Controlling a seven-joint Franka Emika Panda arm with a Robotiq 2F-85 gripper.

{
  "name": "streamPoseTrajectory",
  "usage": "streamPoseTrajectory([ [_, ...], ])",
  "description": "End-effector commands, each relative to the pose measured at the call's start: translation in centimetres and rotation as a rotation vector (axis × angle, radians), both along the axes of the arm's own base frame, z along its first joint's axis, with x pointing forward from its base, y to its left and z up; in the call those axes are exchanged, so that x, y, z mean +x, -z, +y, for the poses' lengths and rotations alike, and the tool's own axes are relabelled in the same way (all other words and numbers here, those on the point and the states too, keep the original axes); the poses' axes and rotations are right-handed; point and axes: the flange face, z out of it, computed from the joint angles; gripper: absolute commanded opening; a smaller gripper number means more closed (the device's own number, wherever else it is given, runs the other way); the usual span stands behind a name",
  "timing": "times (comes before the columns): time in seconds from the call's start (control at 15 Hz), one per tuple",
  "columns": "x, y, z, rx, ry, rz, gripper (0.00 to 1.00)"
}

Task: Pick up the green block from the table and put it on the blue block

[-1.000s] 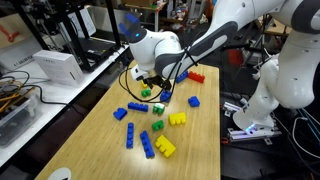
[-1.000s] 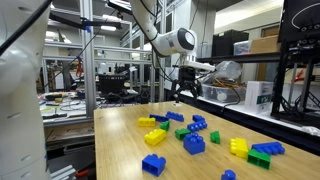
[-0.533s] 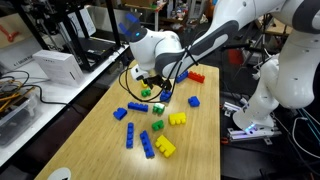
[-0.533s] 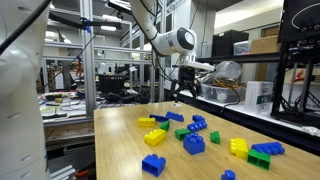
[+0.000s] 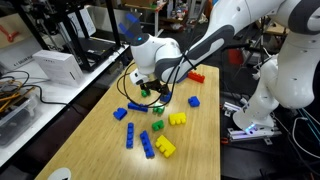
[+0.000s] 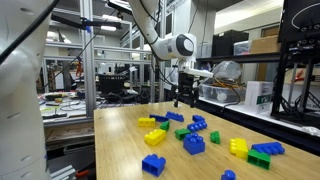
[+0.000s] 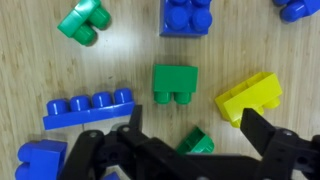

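Claw (image 7: 190, 120) hovers with jaws wide apart and empty, just short of the green block (image 7: 175, 83) on the surface (image 7: 60, 70), so I should centre over it, clear of the yellow brick (image 7: 248, 97), before descending, with the blue block (image 7: 187, 15) lying beyond.

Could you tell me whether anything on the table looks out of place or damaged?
Nothing stands out. The bricks lie scattered at mixed angles on the table. The green block and blue block sit flat and whole, and the gripper hangs open above the table.
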Motion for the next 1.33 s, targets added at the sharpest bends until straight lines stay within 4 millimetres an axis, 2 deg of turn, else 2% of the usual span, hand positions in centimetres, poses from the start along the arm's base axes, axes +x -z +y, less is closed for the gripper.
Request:
streamPoseTrajectory([
  [0.0, -0.1, 2.3, -0.3, 0.046, -0.048, -0.018, 1.0],
  [0.6, -0.9, 7.8, -1.2, 0.079, 0.005, -0.138, 1.0],
  [0.8, -1.9, 8.7, -1.3, 0.086, 0.017, -0.157, 1.0],
  [1.27, -3.8, 9.5, -1.3, 0.093, 0.031, -0.151, 1.0],
])
